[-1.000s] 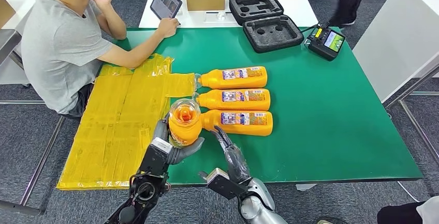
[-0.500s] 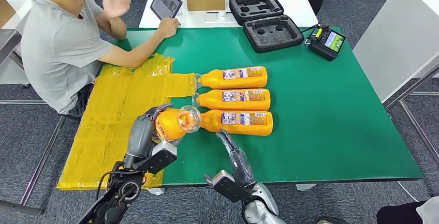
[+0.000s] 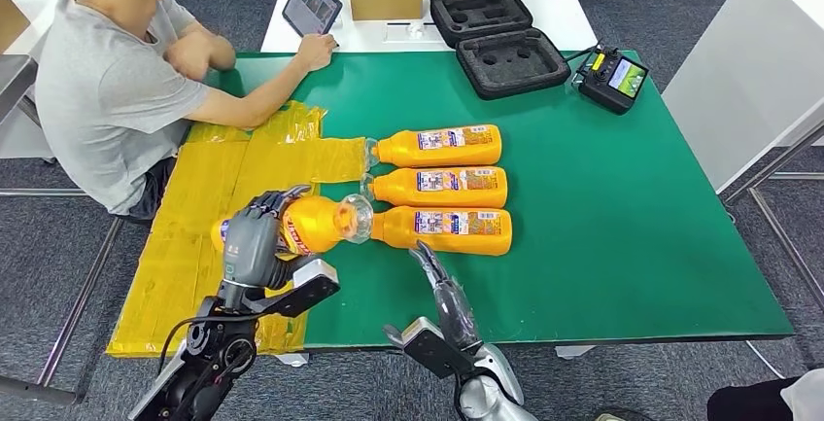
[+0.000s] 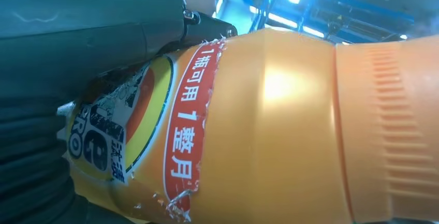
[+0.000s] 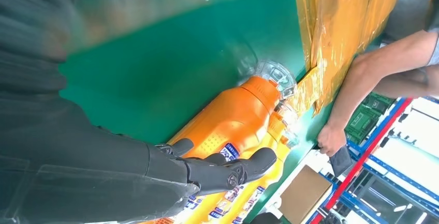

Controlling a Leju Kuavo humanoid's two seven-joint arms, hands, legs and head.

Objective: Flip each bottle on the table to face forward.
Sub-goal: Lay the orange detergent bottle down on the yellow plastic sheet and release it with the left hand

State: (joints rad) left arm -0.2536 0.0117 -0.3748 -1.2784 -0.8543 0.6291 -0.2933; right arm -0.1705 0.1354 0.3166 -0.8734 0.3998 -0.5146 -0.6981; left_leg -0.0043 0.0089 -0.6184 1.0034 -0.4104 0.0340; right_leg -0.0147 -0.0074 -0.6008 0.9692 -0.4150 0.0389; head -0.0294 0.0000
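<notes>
While an orange bottle (image 3: 311,225) is gripped sideways by the left hand (image 3: 255,241) over the yellow sheet (image 3: 209,246), its clear cap (image 3: 354,220) is turned toward the three lying bottles. Nothing is held by the right hand (image 3: 439,293), fingers stretched out flat over the green table (image 3: 622,236) just before the nearest bottle (image 3: 447,230). Beyond it, the middle bottle (image 3: 439,187) and far bottle (image 3: 437,145) are laid parallel, labels up.

Orange bottles (image 3: 442,188) with blue-white labels, green table (image 3: 622,217), yellow plastic sheets (image 3: 223,217), seemingly black foam case (image 3: 497,40).
</notes>
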